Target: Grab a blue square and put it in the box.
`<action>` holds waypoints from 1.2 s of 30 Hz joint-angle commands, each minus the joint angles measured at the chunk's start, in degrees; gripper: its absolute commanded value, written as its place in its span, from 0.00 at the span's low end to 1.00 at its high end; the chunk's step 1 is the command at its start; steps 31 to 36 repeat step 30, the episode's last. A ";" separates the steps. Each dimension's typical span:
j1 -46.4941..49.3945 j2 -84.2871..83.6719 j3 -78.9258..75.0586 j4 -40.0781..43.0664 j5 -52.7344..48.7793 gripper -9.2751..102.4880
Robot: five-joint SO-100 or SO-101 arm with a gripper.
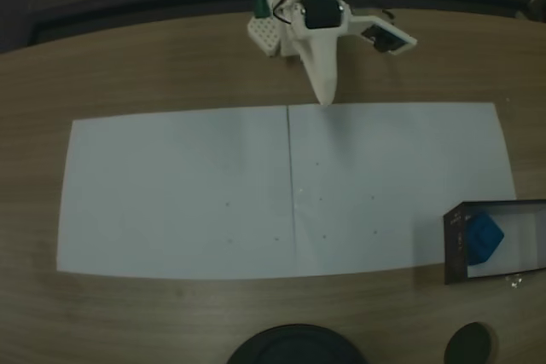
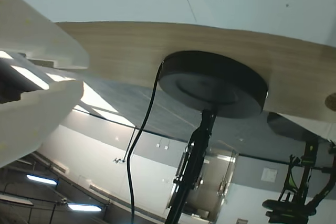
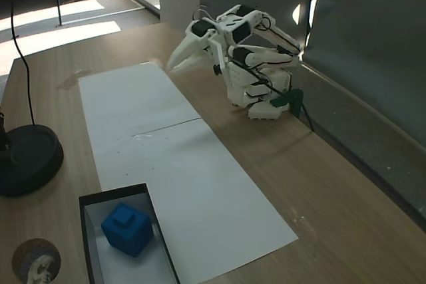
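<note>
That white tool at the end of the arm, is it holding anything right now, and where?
Nothing. The tool is empty, folded back near the arm's base, while the blue cube sits inside the black-walled box, far from it.

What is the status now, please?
White two-finger gripper folded back near base, holding nothing. Small blue cube inside black-walled tray. Nothing in the way.
</note>
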 commanded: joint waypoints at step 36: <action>0.00 2.20 8.96 20.48 6.15 0.08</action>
